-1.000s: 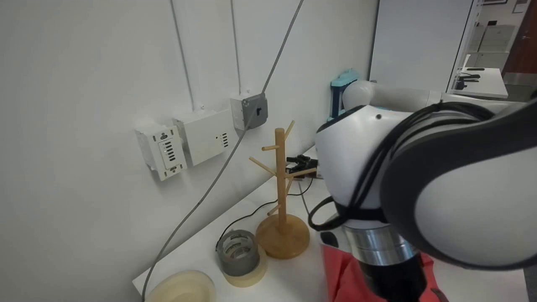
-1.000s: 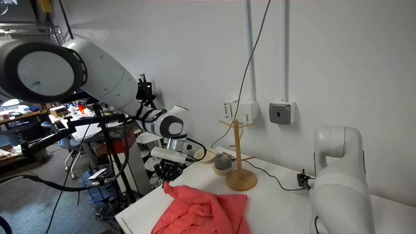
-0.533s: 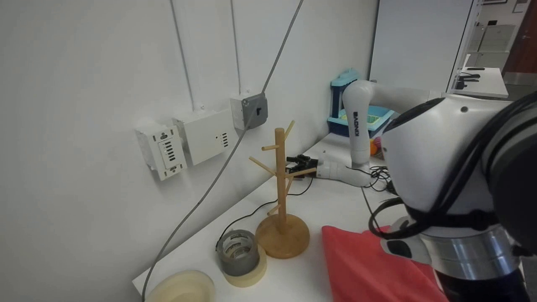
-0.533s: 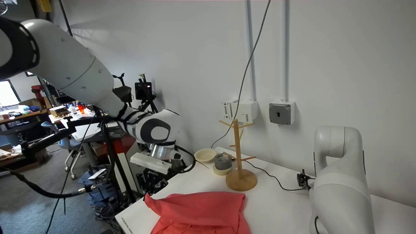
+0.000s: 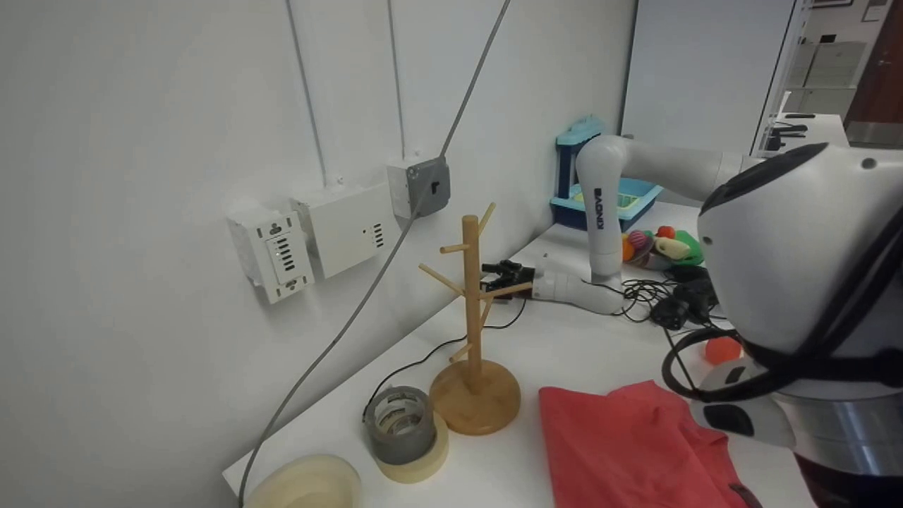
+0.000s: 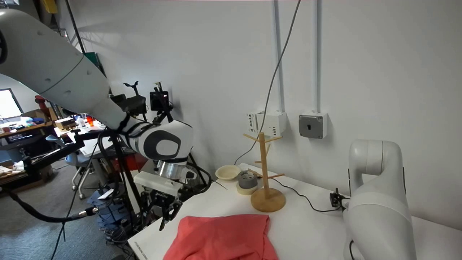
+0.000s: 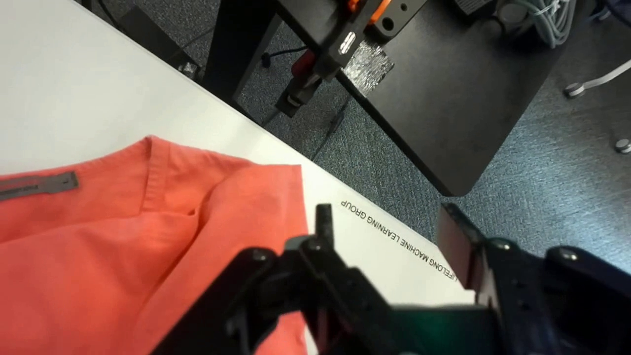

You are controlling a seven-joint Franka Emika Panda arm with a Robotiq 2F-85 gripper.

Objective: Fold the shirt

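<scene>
Plainly, the gripper [image 7: 387, 231] is spread, its two fingers [image 7: 461, 246] well apart at the bottom of the wrist view, with nothing in their grasp; between them the white table [image 7: 74, 98], its black lettering [image 7: 394, 235] and a strip of grey floor [image 7: 369, 158] show. The red shirt [image 7: 98, 276] fills the lower left of that view, and in both exterior views it lies creased on the table, cut off by the bottom edge. Whether the finger nearer the shirt touches it cannot be told. Near the centre of an exterior view a cream bowl [image 6: 228, 173] sits on the table, with its pale inside facing up, just beside a grey tape roll [image 6: 248, 180] stacked on a beige tape roll [image 6: 247, 191]. Right of the rolls stands a wooden peg stand [image 6: 267, 201]. Right of centre in the upper half of an exterior view, a blue tub [image 5: 573, 220] holds something yellow-green, too small to make out. Below and right of the tub, beside a second white arm [image 5: 601, 247], lies a heap of coloured toys [image 5: 667, 247]; what they rest in cannot be told. Lower down, at the right, a red-orange ball [image 5: 721, 351] shows next to the robot arm [image 5: 797, 282].
</scene>
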